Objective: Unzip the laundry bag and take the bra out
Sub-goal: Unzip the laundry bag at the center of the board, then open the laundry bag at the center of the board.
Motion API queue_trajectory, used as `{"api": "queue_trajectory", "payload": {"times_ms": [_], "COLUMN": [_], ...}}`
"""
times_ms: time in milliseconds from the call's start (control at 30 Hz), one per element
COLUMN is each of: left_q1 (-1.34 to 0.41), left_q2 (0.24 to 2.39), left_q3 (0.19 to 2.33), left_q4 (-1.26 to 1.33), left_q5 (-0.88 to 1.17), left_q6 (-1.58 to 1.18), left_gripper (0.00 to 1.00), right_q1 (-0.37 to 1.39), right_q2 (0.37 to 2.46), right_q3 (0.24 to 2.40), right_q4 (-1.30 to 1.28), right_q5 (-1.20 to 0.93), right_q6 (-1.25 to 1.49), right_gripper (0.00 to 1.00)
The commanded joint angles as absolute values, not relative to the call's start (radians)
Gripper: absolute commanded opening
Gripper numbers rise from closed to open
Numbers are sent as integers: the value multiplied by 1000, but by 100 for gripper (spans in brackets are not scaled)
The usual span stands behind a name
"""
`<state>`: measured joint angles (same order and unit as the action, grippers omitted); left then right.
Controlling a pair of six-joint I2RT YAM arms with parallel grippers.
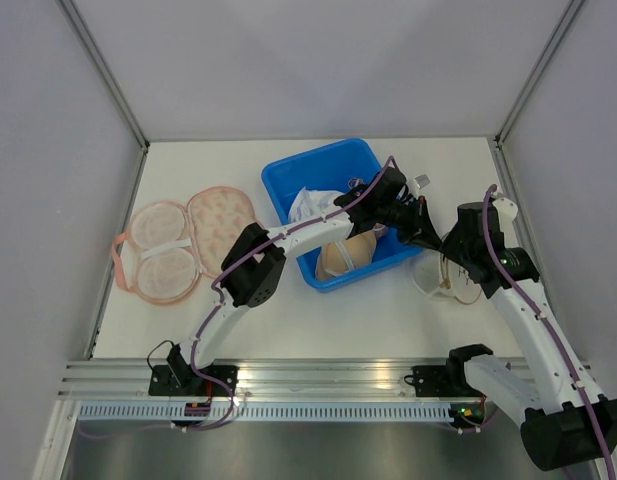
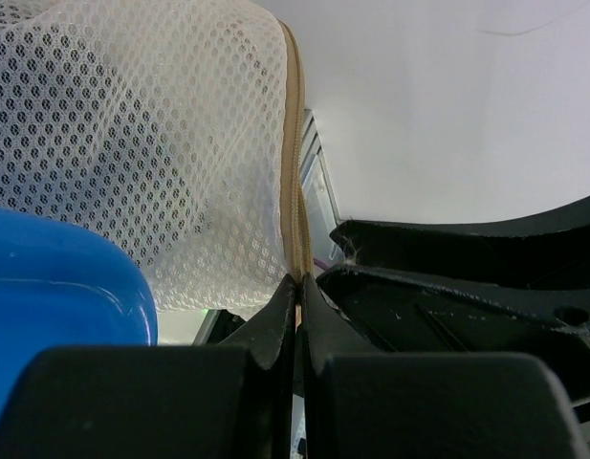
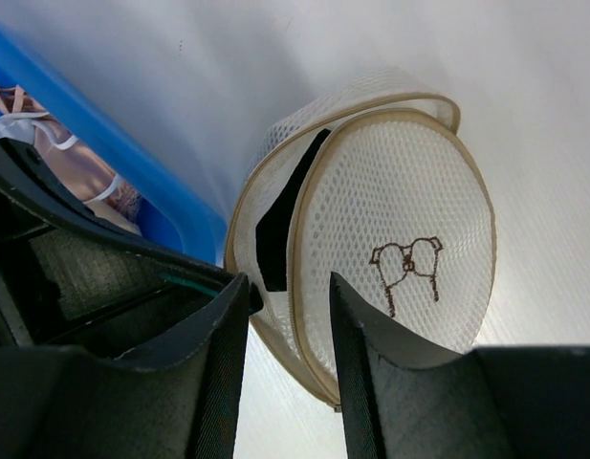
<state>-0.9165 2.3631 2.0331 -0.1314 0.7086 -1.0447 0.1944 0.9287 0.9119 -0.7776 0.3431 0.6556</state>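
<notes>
The left gripper (image 2: pixel 299 287) pinches the laundry bag (image 3: pixel 400 210) by its zipper seam (image 2: pixel 295 191), the right gripper (image 3: pixel 288 287) hangs spread above, and the bra is seemingly not yet out.

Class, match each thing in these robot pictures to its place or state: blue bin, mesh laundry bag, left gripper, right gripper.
Things
1. blue bin
2. mesh laundry bag
3. left gripper
4. right gripper

Places and states
A. shut on the tan zipper edge
B. open, over the white mesh
C. holds clothing
D. beside the bin, bearing a brown drawing

Pairs: 1-C; 2-D; 3-A; 4-B
</notes>
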Motion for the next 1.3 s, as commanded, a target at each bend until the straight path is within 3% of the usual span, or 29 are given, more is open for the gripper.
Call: {"api": "queue_trajectory", "payload": {"times_ms": [0, 667, 767, 800, 900, 1100, 1267], "left_q1": [-923, -934, -940, -940, -942, -954, -968], "left_q2": [2338, 2333, 2342, 2342, 2339, 2307, 2281], "left_q3": [2033, 2040, 2048, 2046, 2045, 2010, 1954], "left_q4": [-94, -106, -95, -89, -60, -9, 21], "left_q5": [710, 673, 676, 676, 664, 621, 601], "left_q6": [-1083, -1084, -1088, -1089, -1094, -1091, -1071], "left_gripper": [2, 2, 2, 2, 2, 2, 9], "right_q1": [195, 167, 156, 155, 150, 135, 65], "right_q2": [934, 1029, 1045, 1048, 1040, 985, 965], "right_q3": [900, 834, 836, 839, 864, 930, 911], "right_q4": [-747, -681, -675, -680, -718, -658, -497], "right_q5": [417, 465, 509, 528, 625, 807, 758], "right_q6": [632, 667, 657, 637, 620, 488, 335], "right_gripper": [44, 40, 29, 19, 1, 0, 0]}}
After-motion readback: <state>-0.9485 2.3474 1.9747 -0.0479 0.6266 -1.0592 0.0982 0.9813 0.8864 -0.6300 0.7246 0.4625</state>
